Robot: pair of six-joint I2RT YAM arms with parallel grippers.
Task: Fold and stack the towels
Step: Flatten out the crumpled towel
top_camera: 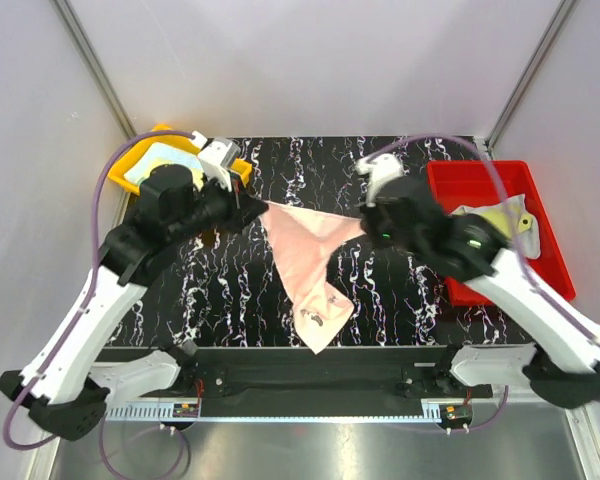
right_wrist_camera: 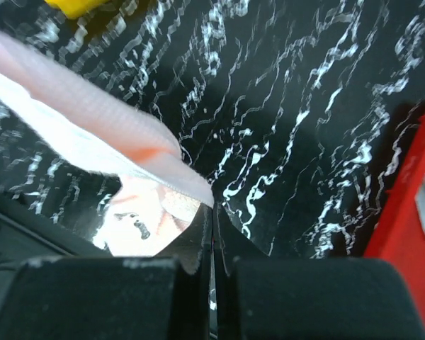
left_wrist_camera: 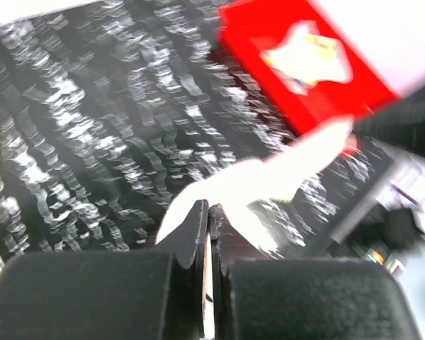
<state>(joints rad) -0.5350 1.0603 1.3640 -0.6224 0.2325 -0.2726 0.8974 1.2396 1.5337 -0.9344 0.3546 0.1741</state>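
Above the black marbled worktop (top_camera: pixel 220 290), the pink towel (top_camera: pixel 305 255) is held stretched. Left fingers (left_wrist_camera: pixel 188 234) and right fingers (right_wrist_camera: pixel 196 244) are clamped tight on its upper corners, and its lower point hangs toward the near edge.

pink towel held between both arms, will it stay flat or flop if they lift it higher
Likely floppy: the pink towel sags into a V between the left end effector and right end effector, its tip draping low toward the table. Probably light, since two corner pinches carry it. It may swing when moved.
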